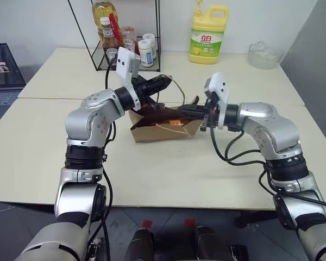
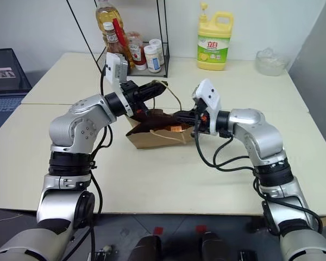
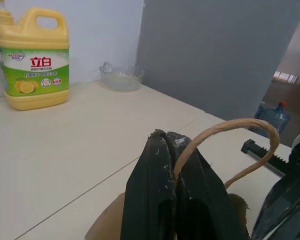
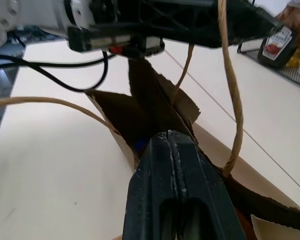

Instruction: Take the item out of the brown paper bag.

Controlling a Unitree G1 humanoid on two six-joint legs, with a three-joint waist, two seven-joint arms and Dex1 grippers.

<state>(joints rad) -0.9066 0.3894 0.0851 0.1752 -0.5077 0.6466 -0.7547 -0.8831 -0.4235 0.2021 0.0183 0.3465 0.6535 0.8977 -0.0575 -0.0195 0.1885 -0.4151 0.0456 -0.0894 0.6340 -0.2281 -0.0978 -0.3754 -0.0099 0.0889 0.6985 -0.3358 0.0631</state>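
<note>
Down inside the mouth of the brown paper bag, near the middle of the left eye frame, a patch of orange shows, which I take to be the item; a speck of blue in the dark of the bag in my right wrist view may be its cap, though I cannot be sure. As a small plastic bottle of liquid it should be light but smooth and round, likely to slip or roll in a loose pinch, and its wall may give if I squeeze hard. I judge the best hold is across the neck just under the cap, or square across the body.

The bag itself is soft creased paper standing on the table, so it will buckle rather than resist. My left gripper is closed on one twine handle, holding the bag's mouth up. My right gripper has its fingers pressed together with nothing between them that I can see, its tip at the bag's opening, another twine loop hanging just beside it.

Toward the top of the left eye frame stand a yellow detergent jug, a glass bowl at upper right, and a wire rack of bottles at upper left.
</note>
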